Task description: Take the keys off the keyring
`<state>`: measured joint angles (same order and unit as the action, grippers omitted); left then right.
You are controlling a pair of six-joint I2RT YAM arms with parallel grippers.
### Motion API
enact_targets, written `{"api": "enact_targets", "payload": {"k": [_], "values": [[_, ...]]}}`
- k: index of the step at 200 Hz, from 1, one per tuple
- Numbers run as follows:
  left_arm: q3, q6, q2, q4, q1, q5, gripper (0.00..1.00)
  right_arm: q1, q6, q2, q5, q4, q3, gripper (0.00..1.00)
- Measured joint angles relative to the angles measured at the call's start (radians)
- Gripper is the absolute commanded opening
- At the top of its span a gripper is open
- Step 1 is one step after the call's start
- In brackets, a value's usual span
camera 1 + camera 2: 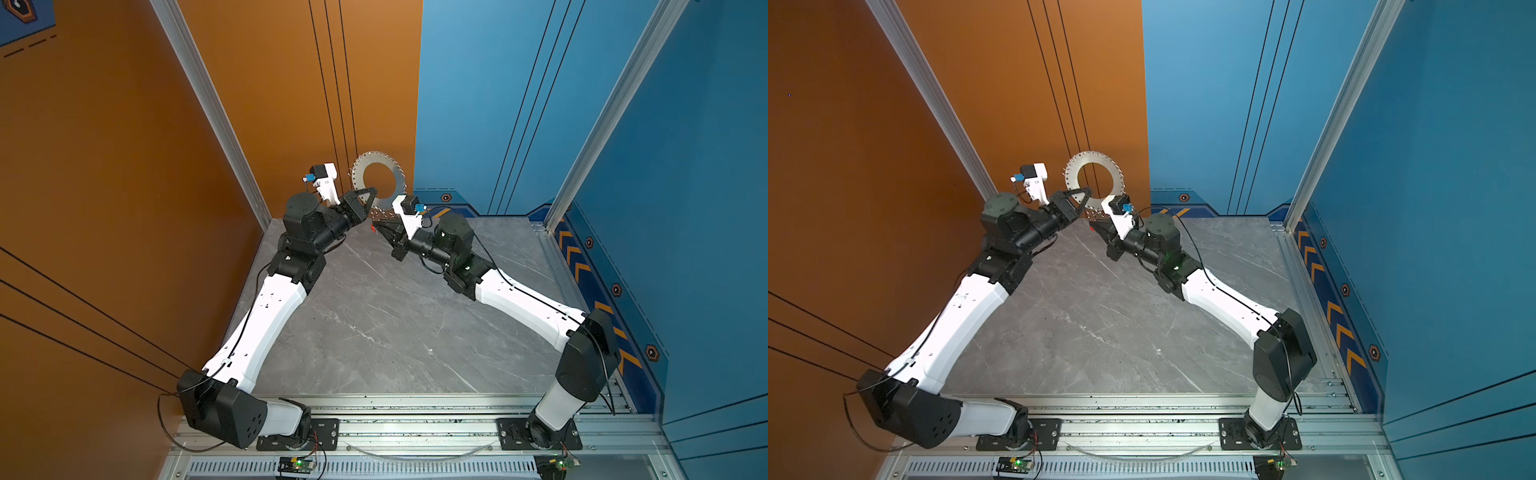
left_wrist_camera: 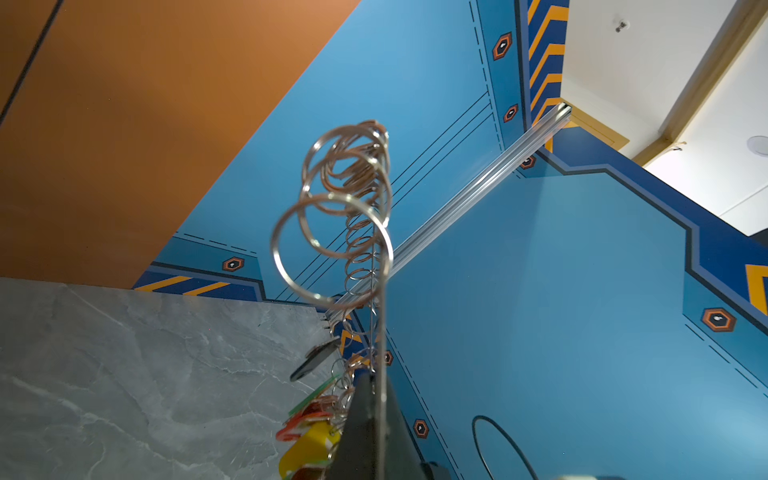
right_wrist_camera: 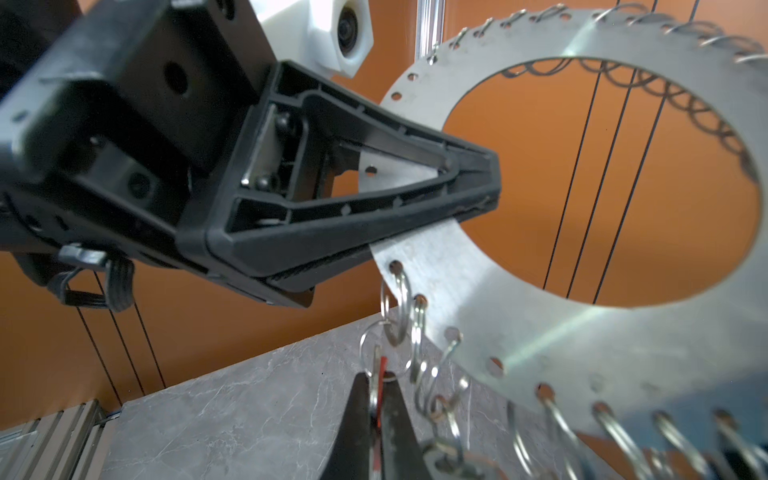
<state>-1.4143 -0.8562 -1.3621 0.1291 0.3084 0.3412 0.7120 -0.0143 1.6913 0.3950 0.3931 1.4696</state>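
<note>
Right pincer point(image 3: 376, 381) pinches a red-tagged key point(image 3: 382, 365) hanging straight below the keyring point(image 3: 540, 332) rim; left pincer point(image 3: 492, 183) clamps the keyring upright.

A grey, white-veined stone-look tabletop point(image 1: 374, 332) forms the floor of the cell. A flat orange wall panel point(image 1: 104, 166) with thin black lines rises along its left edge and part of the far edge. A blue wall panel point(image 1: 478, 104) covers the rest, with orange chevrons point(image 1: 582, 268) low along the right edge. Silver aluminium posts point(image 1: 210, 104) stand at the far corners, and a slotted aluminium rail point(image 1: 415, 419) runs along the near edge.
</note>
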Motion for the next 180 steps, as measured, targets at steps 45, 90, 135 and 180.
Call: {"api": "enact_targets", "payload": {"k": [45, 90, 135, 180], "values": [[0.048, 0.0, 0.015, -0.038, -0.004, -0.061, 0.07, 0.007, 0.064, -0.085, -0.046, -0.106, -0.021, 0.0], [0.08, -0.016, 0.016, -0.043, 0.008, -0.064, 0.12, 0.032, 0.196, -0.117, -0.109, -0.284, 0.014, 0.0], [0.128, -0.034, 0.026, -0.051, 0.02, -0.065, 0.18, 0.033, 0.311, -0.117, -0.138, -0.443, 0.073, 0.0], [0.159, -0.039, 0.057, -0.064, 0.027, -0.064, 0.25, 0.029, 0.391, -0.119, -0.142, -0.552, 0.106, 0.0]]}}
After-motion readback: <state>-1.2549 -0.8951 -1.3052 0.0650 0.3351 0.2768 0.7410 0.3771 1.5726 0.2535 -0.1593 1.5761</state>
